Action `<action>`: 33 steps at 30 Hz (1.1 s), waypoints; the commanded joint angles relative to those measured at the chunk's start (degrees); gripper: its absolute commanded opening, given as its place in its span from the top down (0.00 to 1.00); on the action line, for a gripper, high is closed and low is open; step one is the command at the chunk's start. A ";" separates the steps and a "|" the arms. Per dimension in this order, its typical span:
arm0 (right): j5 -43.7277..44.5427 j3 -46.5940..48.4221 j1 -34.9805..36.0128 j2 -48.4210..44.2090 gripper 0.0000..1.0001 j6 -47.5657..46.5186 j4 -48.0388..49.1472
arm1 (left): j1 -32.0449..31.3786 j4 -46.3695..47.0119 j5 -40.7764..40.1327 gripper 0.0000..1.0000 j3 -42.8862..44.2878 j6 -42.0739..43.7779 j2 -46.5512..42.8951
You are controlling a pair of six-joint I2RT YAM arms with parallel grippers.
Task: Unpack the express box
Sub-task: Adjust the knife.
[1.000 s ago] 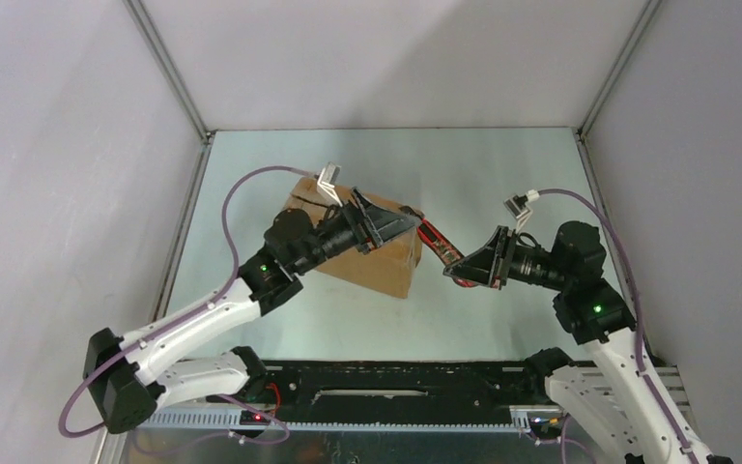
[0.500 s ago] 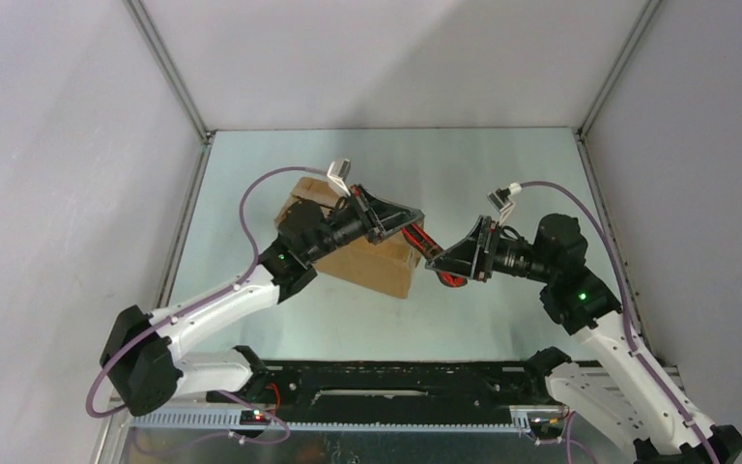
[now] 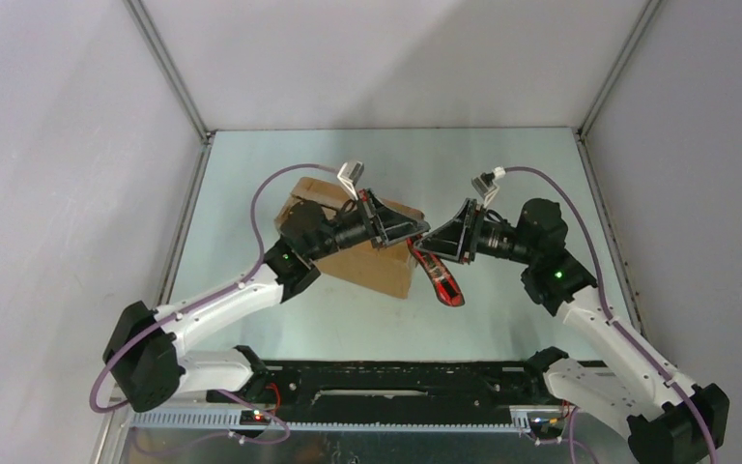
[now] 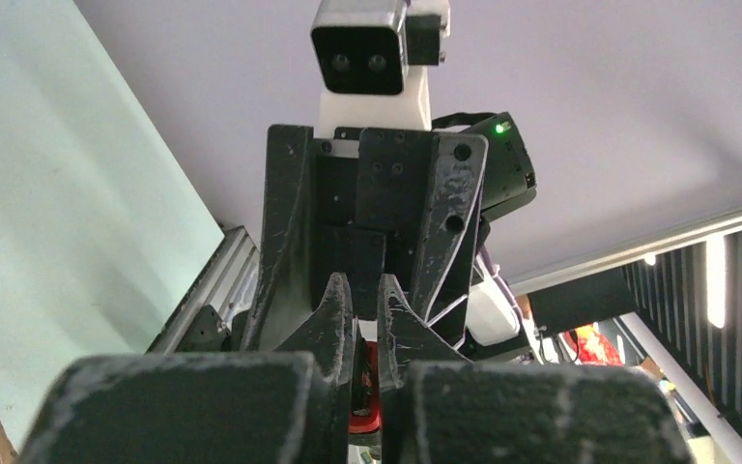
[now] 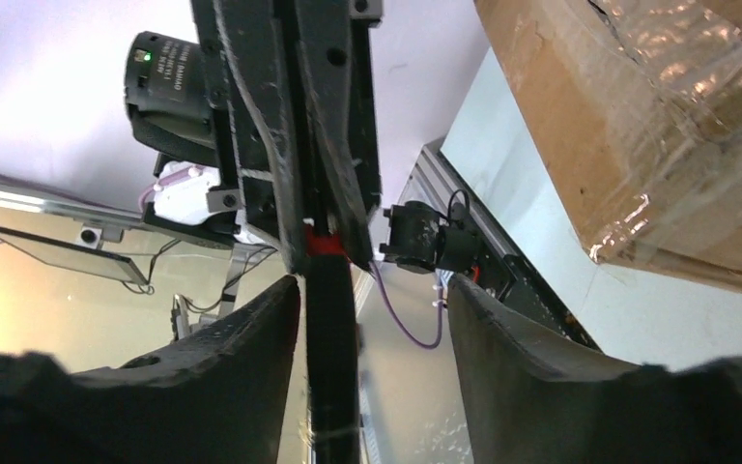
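Note:
The express box [image 3: 372,266], brown cardboard with clear tape [image 5: 696,58], lies on the table under my left arm. A red and black box cutter [image 3: 442,280] slants down beside the box's right end. My left gripper [image 3: 413,235] is shut on the cutter's upper end, and red shows between its fingers [image 4: 365,411]. My right gripper [image 3: 429,240] faces it tip to tip and stands open. The cutter's black handle [image 5: 331,348] runs between the right fingers, close to the left one. In the left wrist view my left gripper [image 4: 365,290] points at the right one.
Grey walls close in the pale green table [image 3: 502,174] on three sides. A black rail [image 3: 396,391] with both arm bases runs along the near edge. The box takes up the middle left, with bare table behind it and to the right.
The left gripper has shut on the cutter and the right gripper has opened off it. The right arm moved up and left toward the left gripper, and the cutter now hangs lower.

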 commanded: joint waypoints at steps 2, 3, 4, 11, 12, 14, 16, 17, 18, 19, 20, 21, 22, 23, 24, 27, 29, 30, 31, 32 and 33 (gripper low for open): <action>-0.93 0.18 0.94 0.93 0.49 3.53 9.98 | -0.79 2.73 2.74 1.00 2.42 1.41 0.34; -1.34 0.18 1.35 1.30 0.54 3.89 10.31 | -0.83 2.74 2.59 1.00 2.28 1.52 0.30; -1.51 0.13 1.75 1.46 0.60 3.91 10.32 | -0.72 2.63 2.15 1.00 2.19 1.79 0.23; -1.39 -1.54 4.01 -0.18 0.65 4.15 10.25 | -0.08 1.33 -2.53 1.00 2.59 3.39 0.44; -1.51 -1.83 3.99 -0.44 0.63 4.34 10.44 | 0.03 1.29 -3.10 1.00 2.41 3.60 0.31; -2.12 -2.41 3.98 -0.88 0.62 4.26 10.43 | 0.56 1.92 -3.41 1.00 2.46 3.68 0.34; -1.80 -2.61 3.67 -1.44 0.66 3.77 9.36 | 0.71 1.63 -2.64 1.00 3.13 3.83 0.89; -1.80 -2.65 3.41 -1.56 0.68 3.78 9.40 | 0.73 1.81 -2.15 1.00 3.51 3.84 1.26; -1.85 -2.64 3.22 -1.59 0.69 4.05 9.61 | 0.67 1.88 -1.44 1.00 3.90 3.84 1.63; -1.89 -2.66 2.93 -1.54 0.69 4.36 9.91 | 0.42 1.79 -1.08 1.00 4.27 3.91 2.00; -1.90 -2.64 2.64 -1.42 0.71 4.59 10.21 | 0.22 1.64 -0.98 1.00 4.36 4.04 2.12; -1.58 -2.68 2.40 -1.27 0.72 4.77 10.34 | -0.01 1.34 -1.18 1.00 4.35 4.25 2.14; -1.28 -2.64 2.20 -1.05 0.72 5.11 10.91 | -0.21 0.90 -1.30 1.00 4.41 4.71 2.15; -1.28 -2.65 2.10 -0.71 0.74 5.68 12.12 | -0.37 0.38 -1.47 1.00 4.45 5.05 2.08; -1.36 -2.70 2.10 -0.30 0.79 6.38 13.28 | -0.36 0.07 -1.75 1.00 4.39 5.15 2.05; -1.36 -3.28 1.81 -0.15 1.00 7.42 14.24 | -0.20 -2.43 -2.51 0.89 4.89 6.63 1.67; -0.90 -4.39 0.07 -1.59 1.00 6.87 11.81 | 0.06 -8.54 -3.97 0.42 6.25 10.02 0.15; -0.88 -4.75 -1.48 -2.52 1.00 6.11 9.46 | 0.36 -12.66 -5.29 0.10 6.85 12.04 -0.86; -1.22 -4.82 -3.54 -3.32 1.00 4.47 5.85 | 0.60 -17.46 -6.44 0.02 7.39 15.36 -1.96; -1.80 -5.06 -6.22 -4.11 1.00 3.25 2.77 | 0.79 -20.66 -7.23 0.00 7.92 16.76 -3.13; -2.26 -5.66 -8.64 -5.07 1.00 1.81 0.21 | 0.96 -23.34 -8.60 0.00 8.59 19.55 -4.20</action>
